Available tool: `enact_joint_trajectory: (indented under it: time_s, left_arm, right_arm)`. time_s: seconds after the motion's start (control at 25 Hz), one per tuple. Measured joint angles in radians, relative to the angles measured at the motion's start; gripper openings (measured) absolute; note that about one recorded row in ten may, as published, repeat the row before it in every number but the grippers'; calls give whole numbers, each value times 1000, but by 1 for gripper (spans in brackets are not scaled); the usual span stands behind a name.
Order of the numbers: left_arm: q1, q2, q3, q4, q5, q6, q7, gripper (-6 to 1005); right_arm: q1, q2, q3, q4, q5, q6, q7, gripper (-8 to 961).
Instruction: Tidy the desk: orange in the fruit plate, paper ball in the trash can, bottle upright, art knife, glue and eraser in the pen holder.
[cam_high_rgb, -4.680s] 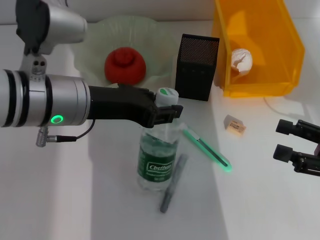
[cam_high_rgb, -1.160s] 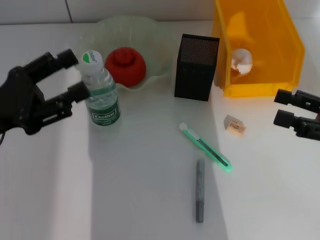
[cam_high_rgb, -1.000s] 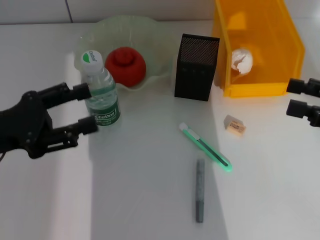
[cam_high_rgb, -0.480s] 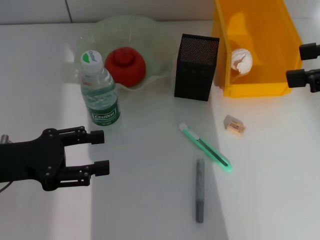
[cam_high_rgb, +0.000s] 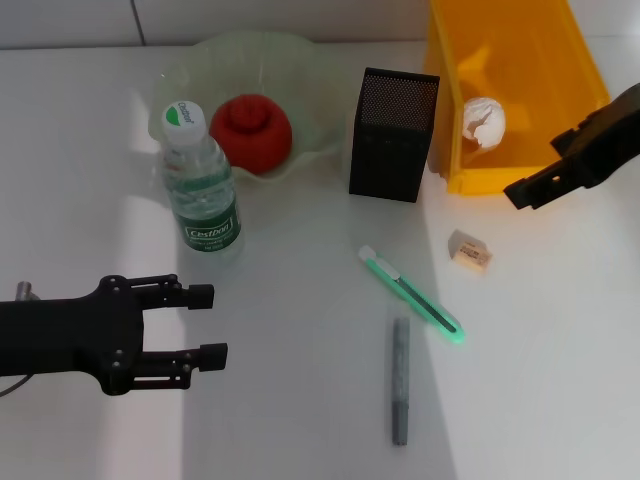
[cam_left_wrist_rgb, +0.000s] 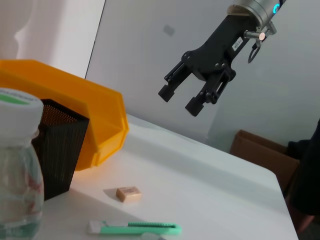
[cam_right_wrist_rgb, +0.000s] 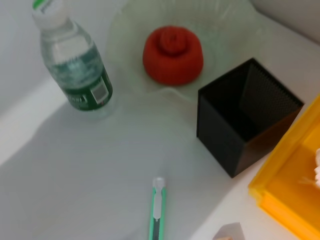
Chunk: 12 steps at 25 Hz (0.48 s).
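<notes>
Eraser waits below our spread right gripper (cam_left_wrist_rgb: 192, 92).
We risk nudging the art knife beside it; left gripper (cam_high_rgb: 200, 322) idles released.

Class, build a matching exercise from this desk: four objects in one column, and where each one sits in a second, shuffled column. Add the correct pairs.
Column 1
1. orange
2. paper ball
3. bottle
4. eraser

Column 2
A. lying on the desk near the yellow trash can
B. in the fruit plate
C. standing upright on the desk
D. inside the yellow trash can

Pairs: 1-B, 2-D, 3-C, 4-A
</notes>
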Motion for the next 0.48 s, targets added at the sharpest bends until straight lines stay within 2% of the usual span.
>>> enact_joint_trajectory:
  time_s: [0.12,0.16,0.48]
  left_arm:
    - [-2,-5,0,1,20,-15,1,754]
    - [-3,-6,0,1,21,-16,1,754]
    - [-4,-8,-13,2,24,-36,1,754]
  right_arm:
    - [22,-1,-104,140,-27,120,26,828]
    - [22,-1,-104,140,-27,120,26,828]
    - [108,0,-170,391,-25,233,32,826]
